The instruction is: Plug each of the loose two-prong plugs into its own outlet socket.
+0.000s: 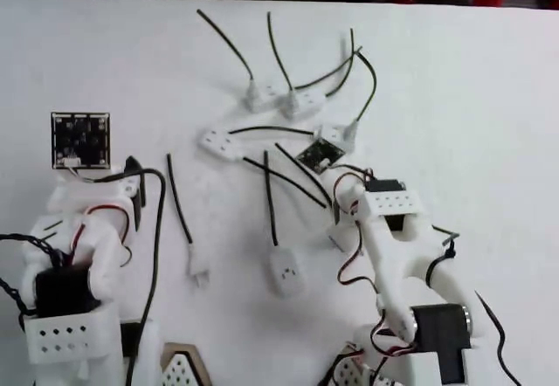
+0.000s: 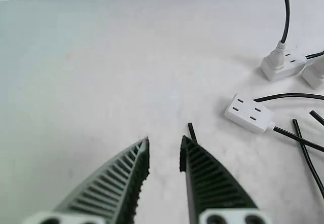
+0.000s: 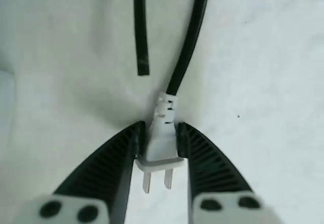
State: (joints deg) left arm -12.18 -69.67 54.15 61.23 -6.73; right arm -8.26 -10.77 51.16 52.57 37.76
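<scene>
Right claw (image 3: 161, 128) clamped on plug (image 3: 160, 148); left claw (image 2: 164, 143) apart, empty.
We judge plug light, rigid, slick; grip body sides, prongs free.

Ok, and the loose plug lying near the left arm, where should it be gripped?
Take the plug by its white body, jaws across its width, coming down from above. It lies flat on the table, its cord trailing away and its prongs pointing toward the arms, so a body grip should leave the prongs free.
</scene>
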